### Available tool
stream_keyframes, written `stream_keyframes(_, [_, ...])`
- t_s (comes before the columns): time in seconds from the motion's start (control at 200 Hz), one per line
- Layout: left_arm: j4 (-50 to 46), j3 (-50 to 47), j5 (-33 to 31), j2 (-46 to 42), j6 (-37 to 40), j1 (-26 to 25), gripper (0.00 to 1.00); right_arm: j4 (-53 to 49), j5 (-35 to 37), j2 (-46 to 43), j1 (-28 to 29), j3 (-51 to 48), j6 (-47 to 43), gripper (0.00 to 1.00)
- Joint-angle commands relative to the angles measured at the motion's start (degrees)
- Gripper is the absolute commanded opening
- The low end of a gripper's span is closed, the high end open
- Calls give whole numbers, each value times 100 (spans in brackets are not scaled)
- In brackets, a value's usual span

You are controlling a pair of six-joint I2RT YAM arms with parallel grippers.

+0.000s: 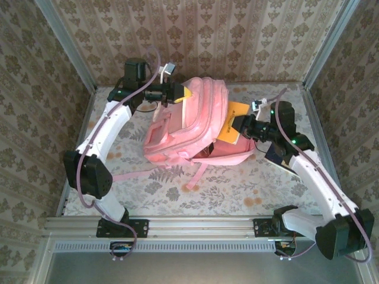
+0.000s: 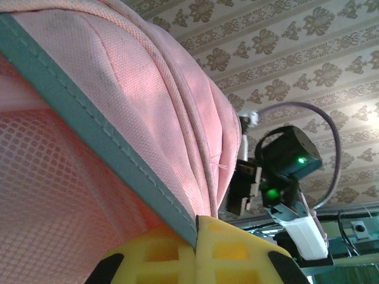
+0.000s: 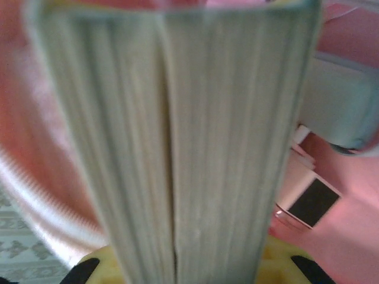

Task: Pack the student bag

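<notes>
The student bag (image 1: 189, 127), a large pink backpack, lies in the middle of the table with its top toward the back wall. My left gripper (image 1: 185, 93) is shut on the bag's teal-trimmed opening edge (image 2: 89, 136) at the far end, and its yellow fingers (image 2: 237, 251) pinch that trim. My right gripper (image 1: 240, 127) is shut on a thick book with an orange-yellow cover (image 1: 233, 121), held at the bag's right side. In the right wrist view the book's page edges (image 3: 177, 130) stand upright between the yellow fingers, with pink bag fabric (image 3: 349, 154) behind.
Pale pink straps (image 1: 136, 176) trail over the table toward the front left. A dark flat thing (image 1: 274, 157) lies under my right arm. Patterned walls and metal posts close in the back and sides. An aluminium rail (image 1: 195, 228) runs along the near edge.
</notes>
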Motion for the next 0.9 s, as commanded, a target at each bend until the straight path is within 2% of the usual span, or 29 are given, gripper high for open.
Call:
stream_keyframes(0.0, [1188,201,691,-563,-119,-55,0,1557,-744,321,47,-110,942,0])
stream_keyframes(0.195, [1151,374,694,-439,-98,-165,0,1412,59,1029,647,258,957,0])
stream_keyframes(0.275, [1140,442,718,-366,-89,-212,0,1125,502,1407,916,510,900,9])
stream_keyframes(0.37, [1110,508,709,-297,-67,-241,0,561,1229,1955,1199,854,801,12])
stream_keyframes(0.52, [1035,466,674,-262,15,-232,0,751,1857,2725,1474,1093,1139,11])
stream_keyframes(0.575, [1035,448,659,-253,16,-219,0,831,2048,3003,1534,1196,1239,14])
stream_keyframes(0.64, [997,445,616,-251,42,-198,0,958,2017,3339,1570,1338,1277,23])
stream_keyframes(0.72, [841,409,493,-258,119,-100,0,1002,1849,3565,1560,1499,1194,49])
stream_keyframes(0.795, [824,289,368,-305,83,37,0,938,1848,3424,1567,1503,931,66])
stream_keyframes(0.895, [824,125,175,-350,47,242,0,762,1994,2990,1555,1361,457,82])
